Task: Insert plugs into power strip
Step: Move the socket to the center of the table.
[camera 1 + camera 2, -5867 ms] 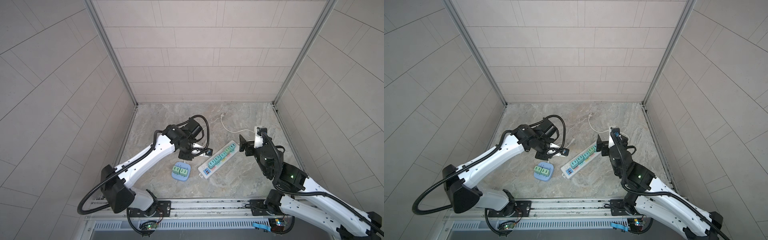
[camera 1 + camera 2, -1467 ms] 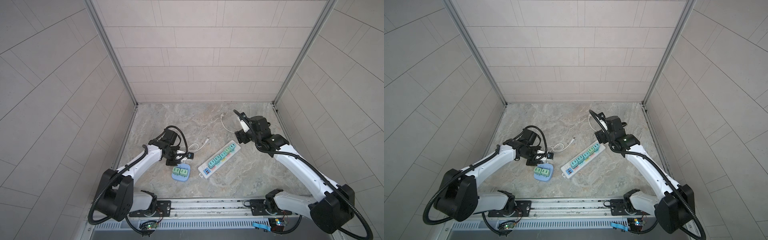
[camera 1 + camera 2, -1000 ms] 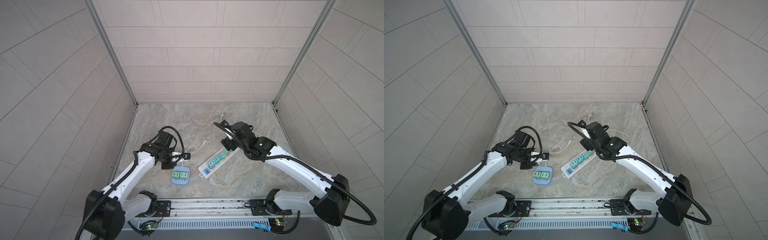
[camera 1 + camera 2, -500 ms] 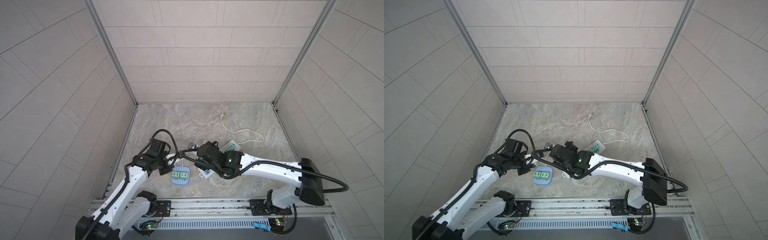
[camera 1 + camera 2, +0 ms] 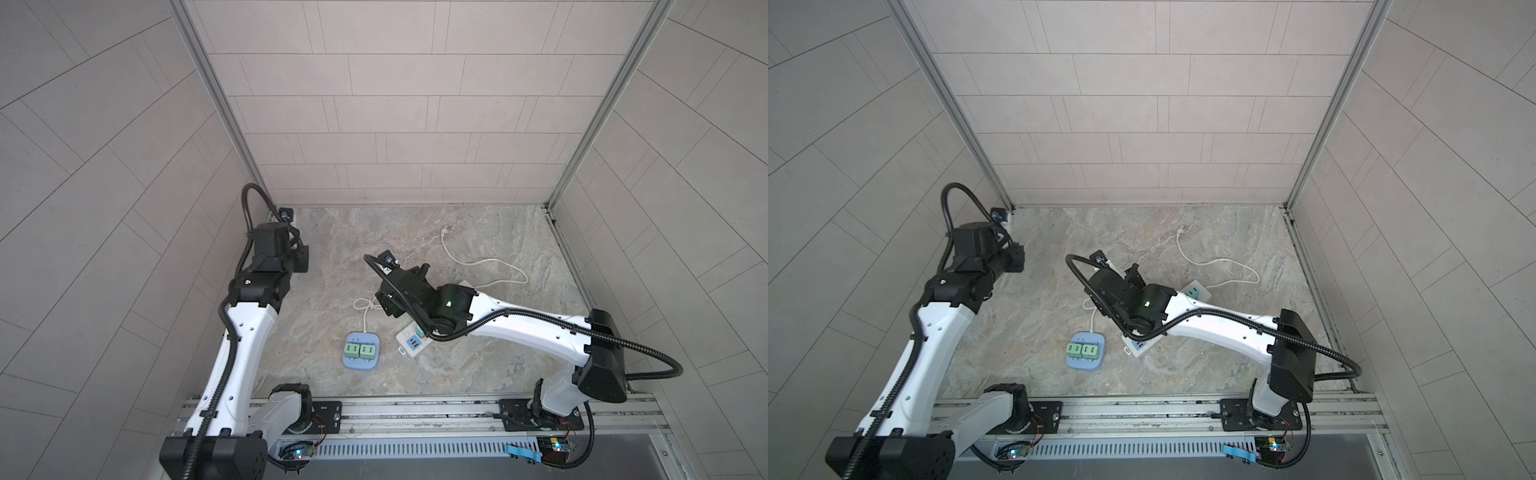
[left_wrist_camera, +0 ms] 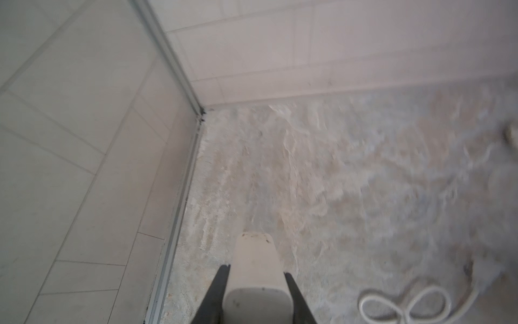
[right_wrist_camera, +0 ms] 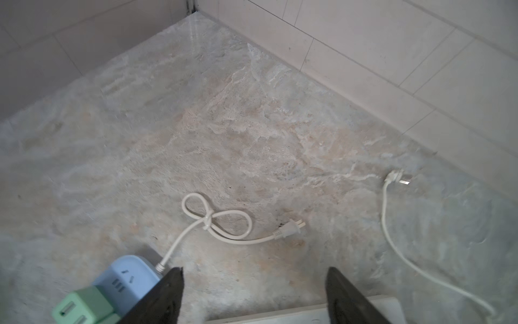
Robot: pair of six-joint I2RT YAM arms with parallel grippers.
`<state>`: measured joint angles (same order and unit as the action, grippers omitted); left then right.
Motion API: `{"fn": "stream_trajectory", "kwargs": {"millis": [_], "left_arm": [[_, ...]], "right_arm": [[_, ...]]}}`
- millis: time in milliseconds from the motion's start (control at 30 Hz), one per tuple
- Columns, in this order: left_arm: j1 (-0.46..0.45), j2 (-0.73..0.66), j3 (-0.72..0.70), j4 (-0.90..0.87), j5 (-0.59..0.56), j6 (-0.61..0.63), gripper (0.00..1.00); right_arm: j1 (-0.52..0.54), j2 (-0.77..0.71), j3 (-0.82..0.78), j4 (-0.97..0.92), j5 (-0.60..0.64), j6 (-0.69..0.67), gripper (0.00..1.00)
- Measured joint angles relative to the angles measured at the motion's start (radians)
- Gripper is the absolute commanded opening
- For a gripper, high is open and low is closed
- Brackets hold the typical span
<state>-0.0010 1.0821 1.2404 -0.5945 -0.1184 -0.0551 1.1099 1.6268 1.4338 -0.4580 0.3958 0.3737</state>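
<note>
Two mint green plugs (image 5: 353, 351) sat side by side in one small blue power strip (image 5: 360, 336). One flat white charger block (image 6: 256, 252) was pinched in the left gripper (image 6: 255, 270) near the far corner; it looked light, rigid and smooth, best held squarely by its flat sides. The right gripper (image 7: 253, 270) hung empty, jaws apart, near one long white power strip (image 5: 409, 343). Two white cords (image 7: 215, 221) lay loose.
</note>
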Motion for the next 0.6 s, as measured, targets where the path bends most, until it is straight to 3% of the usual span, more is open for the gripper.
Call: {"fn": "stream_trajectory", "kwargs": {"millis": [33, 100, 200, 300, 467, 600], "left_arm": [[0.005, 0.002, 0.046, -0.004, 0.019, -0.067, 0.0], [0.007, -0.027, 0.07, -0.001, 0.096, -0.162, 0.0], [0.004, -0.145, -0.042, 0.008, 0.226, -0.258, 0.0], [-0.002, -0.266, -0.202, -0.045, 0.28, -0.307, 0.0], [-0.002, -0.28, -0.27, -0.187, 0.294, -0.318, 0.0], [-0.002, -0.255, -0.285, -0.261, 0.272, -0.321, 0.0]], "right_arm": [[0.011, 0.002, -0.011, 0.008, -0.01, 0.005, 0.29], [0.058, -0.018, -0.089, 0.047, -0.017, 0.014, 0.2], [0.165, -0.097, -0.3, 0.119, -0.051, 0.042, 0.18], [0.261, -0.139, -0.43, 0.156, -0.09, 0.081, 0.14], [0.387, -0.072, -0.448, 0.266, -0.103, 0.145, 0.11], [0.433, 0.106, -0.405, 0.395, -0.132, 0.187, 0.09]]}}
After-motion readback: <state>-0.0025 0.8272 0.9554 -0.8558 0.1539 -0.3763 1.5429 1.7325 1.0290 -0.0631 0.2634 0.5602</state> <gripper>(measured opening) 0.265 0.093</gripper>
